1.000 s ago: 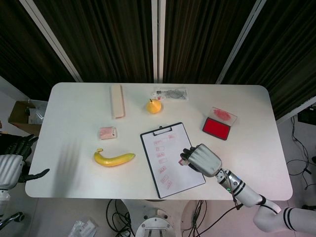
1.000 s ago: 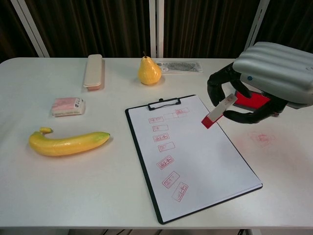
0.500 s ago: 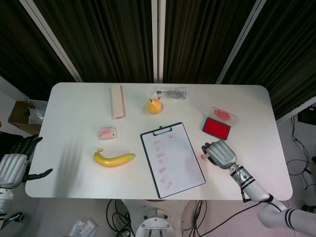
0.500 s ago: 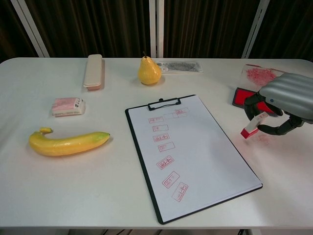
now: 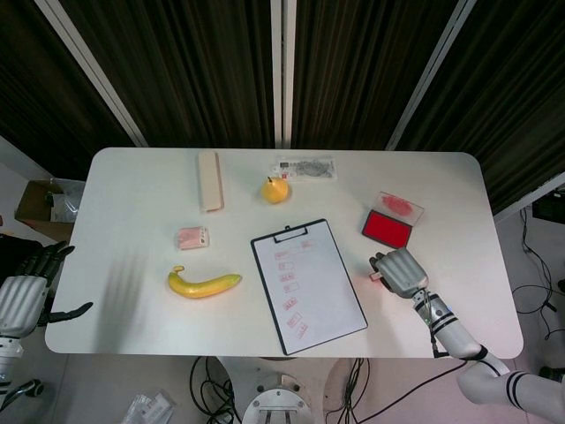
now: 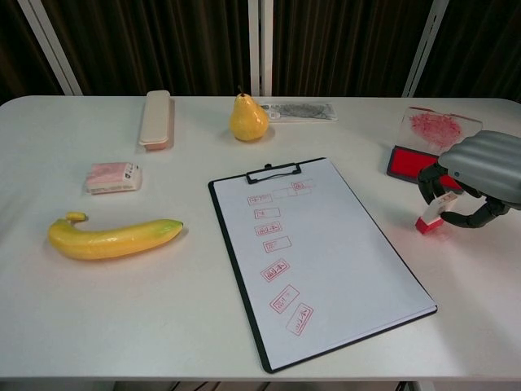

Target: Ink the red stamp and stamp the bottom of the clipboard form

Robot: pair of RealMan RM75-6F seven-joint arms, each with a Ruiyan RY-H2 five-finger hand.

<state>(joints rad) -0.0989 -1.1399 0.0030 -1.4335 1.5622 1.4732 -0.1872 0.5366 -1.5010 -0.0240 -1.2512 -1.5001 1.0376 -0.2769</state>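
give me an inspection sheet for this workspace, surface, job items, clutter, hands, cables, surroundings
Surface: white table, faint red smudge near the right hand.
Job's things: clipboard form bears red stamp marks; ink pad open; red stamp upright on the table.
Clutter: banana, pear, beige case, pink packet, plastic bag.
Hands: right hand holds the stamp; left hand off the table, holding nothing.
Cables: on the floor.
Surroundings: dark curtains.

The right hand (image 5: 402, 272) reaches in from the desk's near right corner, its forearm slanting back toward that corner, back of the hand up, dark fingers (image 6: 432, 181) curled downward. The left hand (image 5: 22, 296) hangs off the desk's left edge, fingers spread apart, holding nothing.
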